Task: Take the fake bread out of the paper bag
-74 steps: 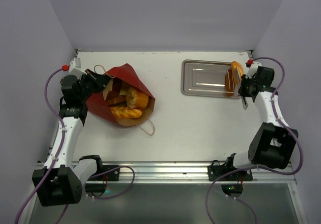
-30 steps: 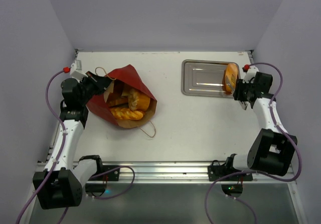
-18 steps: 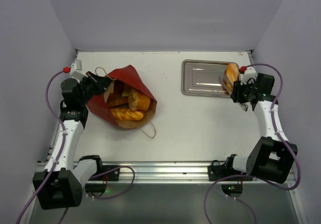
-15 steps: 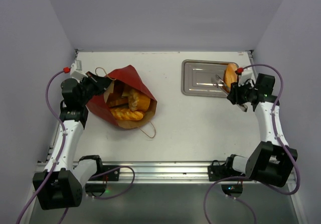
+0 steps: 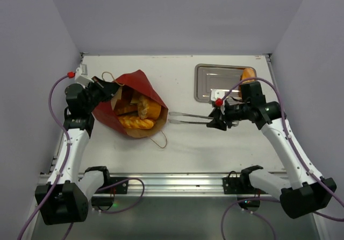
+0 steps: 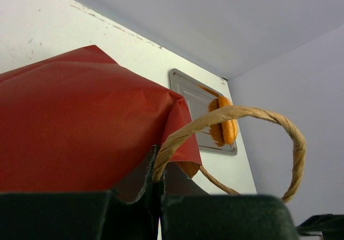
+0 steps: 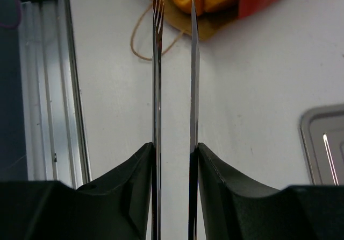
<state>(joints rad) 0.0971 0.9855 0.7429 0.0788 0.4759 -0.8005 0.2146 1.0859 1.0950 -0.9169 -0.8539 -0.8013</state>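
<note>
Paper bag (image 5: 138, 82) on white table (image 5: 215, 143), lavender walls (image 5: 177, 14)

The white desk (image 5: 180, 73) carries a dark red paper bag (image 5: 137, 81) lying on its side, and a flat silver tray (image 5: 209, 86) well right of the bag.

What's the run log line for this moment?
left gripper: pinching paper bag rim | right gripper: tongs aimed at bag | one bread on tray, others bagged

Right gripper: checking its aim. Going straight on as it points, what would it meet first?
Probably the mouth of the paper bag: the tongs in the right gripper point at the bread; height unclear.
</note>
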